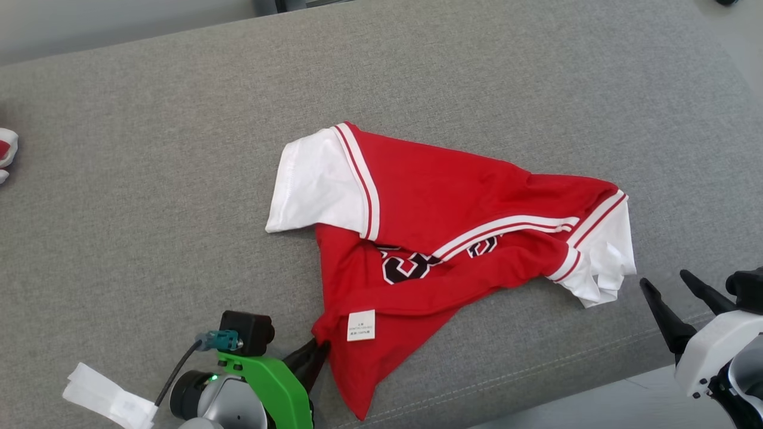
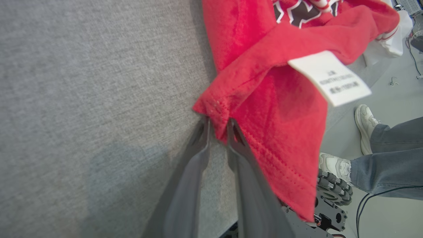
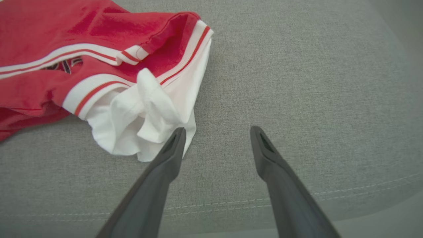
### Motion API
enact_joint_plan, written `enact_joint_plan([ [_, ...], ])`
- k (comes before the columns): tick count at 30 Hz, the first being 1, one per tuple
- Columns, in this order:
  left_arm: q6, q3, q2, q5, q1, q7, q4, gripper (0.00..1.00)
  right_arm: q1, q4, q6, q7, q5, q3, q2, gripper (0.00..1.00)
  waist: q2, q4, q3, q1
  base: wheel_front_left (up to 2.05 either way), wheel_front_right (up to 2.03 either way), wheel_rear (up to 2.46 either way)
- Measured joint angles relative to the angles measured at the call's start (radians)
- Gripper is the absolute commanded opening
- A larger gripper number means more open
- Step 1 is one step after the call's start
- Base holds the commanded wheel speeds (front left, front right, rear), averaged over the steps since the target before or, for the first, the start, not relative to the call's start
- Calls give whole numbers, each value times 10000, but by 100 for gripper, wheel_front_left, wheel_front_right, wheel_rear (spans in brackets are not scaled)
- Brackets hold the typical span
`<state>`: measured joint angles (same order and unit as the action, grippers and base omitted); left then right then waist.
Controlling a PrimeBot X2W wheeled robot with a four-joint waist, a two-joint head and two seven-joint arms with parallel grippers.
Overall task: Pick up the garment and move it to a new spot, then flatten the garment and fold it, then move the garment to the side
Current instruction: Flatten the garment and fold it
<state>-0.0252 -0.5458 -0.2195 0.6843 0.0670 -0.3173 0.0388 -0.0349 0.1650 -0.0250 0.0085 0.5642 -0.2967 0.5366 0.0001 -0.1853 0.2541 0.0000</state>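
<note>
Left wrist view: left gripper (image 2: 218, 126) clamps garment (image 2: 274, 132) at hem corner — soft, limp, light; right gripper (image 3: 216, 138) spread — take sleeve (image 3: 125, 129) at ten o'clock.

Reads as a robotics lab or test bay, not a home. The work surface (image 1: 149, 179) is a big pad in grey fabric with a stitched seam (image 3: 363, 188) near its edge. Bare pale floor (image 2: 396, 99) with loose cables (image 2: 412, 54) on it. Person in jeans (image 2: 390, 165) and white sneakers (image 2: 365, 122) stands close by. Exposed roller wheel (image 2: 333, 186) and black bracket hardware sit below the surface edge.
</note>
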Motion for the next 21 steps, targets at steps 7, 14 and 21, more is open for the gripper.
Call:
enact_joint_plan([
  [7,90,-38,42,54,0,4,-142,0,1,224,-102,182,-40,-330,-8,100,0,57,25,0,0,0,0],
  [14,148,242,40,67,176,188,-903,0,4,500,-184,276,-125,-604,-86,100,0,300,75,0,0,0,0],
  [21,178,418,48,182,343,366,-2238,0,45,686,-190,274,-236,-750,-238,100,0,684,136,0,0,0,0],
])
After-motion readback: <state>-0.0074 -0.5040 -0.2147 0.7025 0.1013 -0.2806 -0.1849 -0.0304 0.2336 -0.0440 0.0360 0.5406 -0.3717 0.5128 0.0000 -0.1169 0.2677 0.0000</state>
